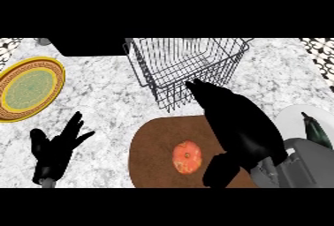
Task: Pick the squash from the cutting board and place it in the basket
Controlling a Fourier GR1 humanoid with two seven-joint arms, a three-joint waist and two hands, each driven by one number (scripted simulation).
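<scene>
An orange, rounded squash (pixel 187 157) lies on the brown oval cutting board (pixel 153 145), just left of the robot's right hand (pixel 238 128), whose fingers stretch open above the board, holding nothing. The dark wire basket (pixel 186 66) behind stands apparently empty. The left hand (pixel 55 148) rests open near a yellow-rimmed green plate (pixel 29 88).

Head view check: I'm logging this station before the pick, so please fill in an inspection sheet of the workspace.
Surface: marble counter.
Job's things: orange squash lies on brown cutting board; wire basket behind it.
Clutter: yellow-rimmed plate at left; white plate with dark vegetable at right.
Hands: left hand open, resting at left; right hand open above the board, holding nothing.
Cables: nothing seen.
Surroundings: dark object at the far edge.
</scene>
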